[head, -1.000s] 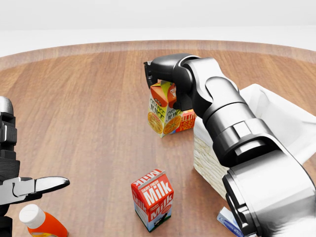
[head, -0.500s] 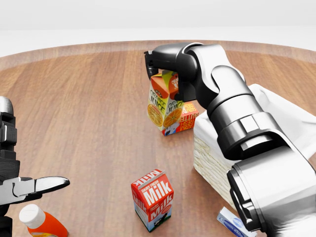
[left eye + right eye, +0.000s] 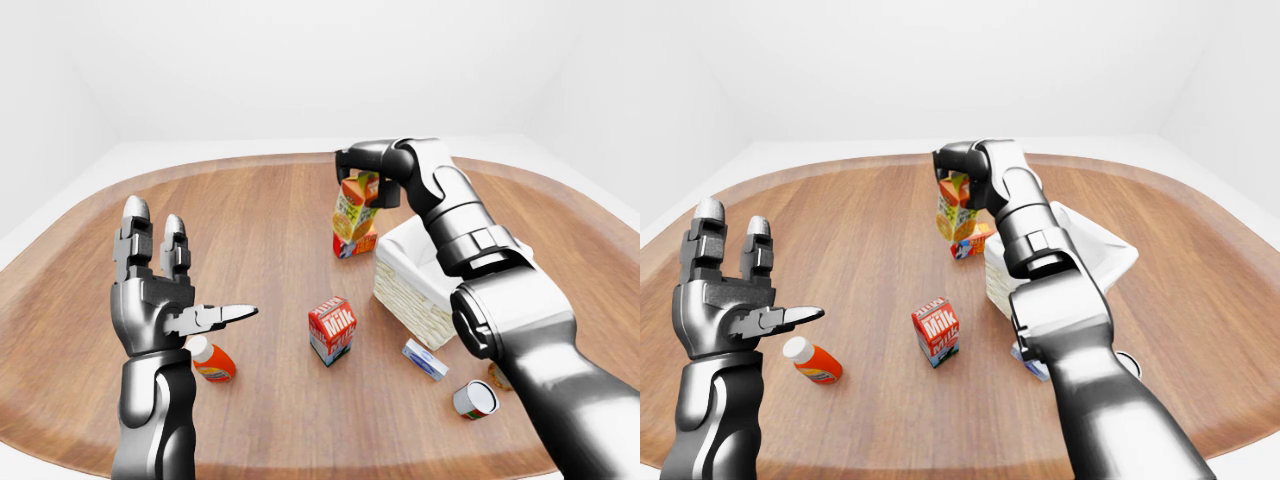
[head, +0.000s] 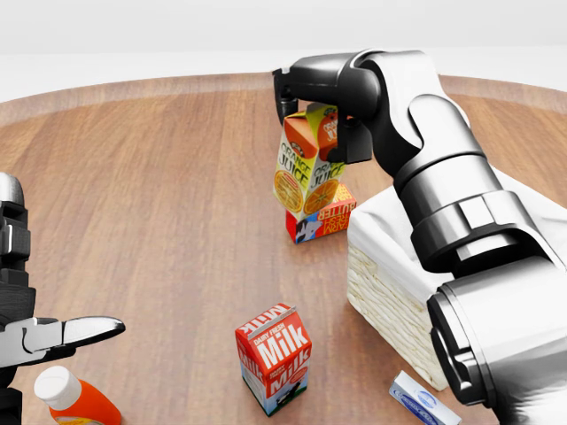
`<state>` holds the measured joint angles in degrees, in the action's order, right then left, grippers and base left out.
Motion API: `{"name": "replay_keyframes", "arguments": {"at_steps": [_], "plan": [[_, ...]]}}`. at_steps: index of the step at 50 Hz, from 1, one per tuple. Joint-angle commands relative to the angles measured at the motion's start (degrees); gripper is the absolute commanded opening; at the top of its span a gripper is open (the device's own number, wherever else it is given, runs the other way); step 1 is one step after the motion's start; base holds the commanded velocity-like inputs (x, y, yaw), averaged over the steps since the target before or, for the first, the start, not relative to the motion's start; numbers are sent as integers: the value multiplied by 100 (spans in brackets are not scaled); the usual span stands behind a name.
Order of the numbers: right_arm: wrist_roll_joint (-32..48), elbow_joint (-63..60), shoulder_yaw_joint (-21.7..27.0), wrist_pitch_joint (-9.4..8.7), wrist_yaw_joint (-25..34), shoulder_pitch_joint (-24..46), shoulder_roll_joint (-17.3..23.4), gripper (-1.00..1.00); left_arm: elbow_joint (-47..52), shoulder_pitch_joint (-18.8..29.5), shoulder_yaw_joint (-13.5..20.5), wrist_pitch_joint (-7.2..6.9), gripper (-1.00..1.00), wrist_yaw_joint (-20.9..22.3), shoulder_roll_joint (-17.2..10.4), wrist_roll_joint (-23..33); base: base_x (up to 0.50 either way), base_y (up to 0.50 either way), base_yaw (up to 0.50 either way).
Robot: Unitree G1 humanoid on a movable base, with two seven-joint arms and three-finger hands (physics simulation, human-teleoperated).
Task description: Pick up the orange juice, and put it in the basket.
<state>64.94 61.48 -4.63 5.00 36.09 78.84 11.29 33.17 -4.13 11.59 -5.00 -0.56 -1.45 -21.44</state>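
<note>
- Left hand [image 3: 160, 295] is raised at the left-eye view's 8 o'clock, fingers spread, holding nothing.
- A bottle [image 3: 212, 361] lies just right of it.
- Milk [image 4: 273, 357] stands at centre.
- Right hand [image 4: 310, 97] grips the juice [image 4: 304, 168], lifted and tilted, at 12 o'clock.
- Basket [image 4: 390, 297] sits at 3 o'clock.

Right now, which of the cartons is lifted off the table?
The orange juice carton, tilted in the right hand. The milk carton and the red carton rest on the table.
</note>
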Motion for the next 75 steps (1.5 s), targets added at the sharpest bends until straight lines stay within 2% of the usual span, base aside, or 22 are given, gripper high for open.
{"name": "replay_keyframes", "arguments": {"at_steps": [1, 20, 36, 52, 75], "plan": [[-126, -490, 193, 0, 339, -42, 295, -100, 1, -1, -1, 0, 100, -1, -2, 2, 0, 0, 0], [-356, -1165, 353, 0, 391, -121, 592, -100, 0, 0, 0, 0, 100, 1, 0, -1, 0, 0, 0], [-511, -1684, 490, 0, 391, -463, 898, -100, 0, 0, 1, 0, 100, 0, 0, 0, 0, 0, 0], [-701, -2486, 659, 0, 391, -1100, 1153, -100, 0, 0, 1, 0, 100, -1, 1, 1, 0, 0, 0], [-894, -2970, 853, 0, 391, -1536, 1568, -100, 1, 0, 1, 0, 100, 0, 0, 0, 0, 0, 0]]}}
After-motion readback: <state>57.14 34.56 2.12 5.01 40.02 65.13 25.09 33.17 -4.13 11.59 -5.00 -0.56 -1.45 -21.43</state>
